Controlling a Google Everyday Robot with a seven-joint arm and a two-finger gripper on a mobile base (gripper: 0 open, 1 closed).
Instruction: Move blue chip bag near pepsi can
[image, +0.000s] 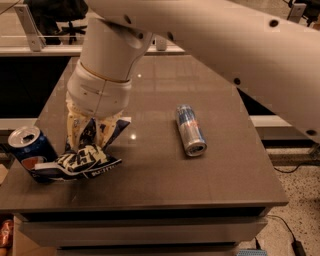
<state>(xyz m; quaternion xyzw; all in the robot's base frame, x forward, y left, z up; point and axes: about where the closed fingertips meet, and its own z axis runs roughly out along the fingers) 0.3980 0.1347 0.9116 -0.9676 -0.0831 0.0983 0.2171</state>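
The gripper (90, 141) is seen low over the front left part of the tabletop (165, 180). It is clamped on the top of the blue chip bag (82, 162), which is pinched between its two fingers. The bag hangs right under the gripper and spreads out flat below it. Its long side runs left to right, and its bottom looks to be on or just above the tabletop; which one cannot be told.

The pepsi can (31, 150) stands upright just to the left of the bag, near the left edge. The left tip of the bag seems to touch the bottom of the can. So the can is found to the left of the gripper, very close by.

It is judged that little sideways travel is left, and the bag could be let go about here. Care is needed so the can is not pushed off the edge.

A silver-blue can (190, 131) lies on its side well apart to the right.
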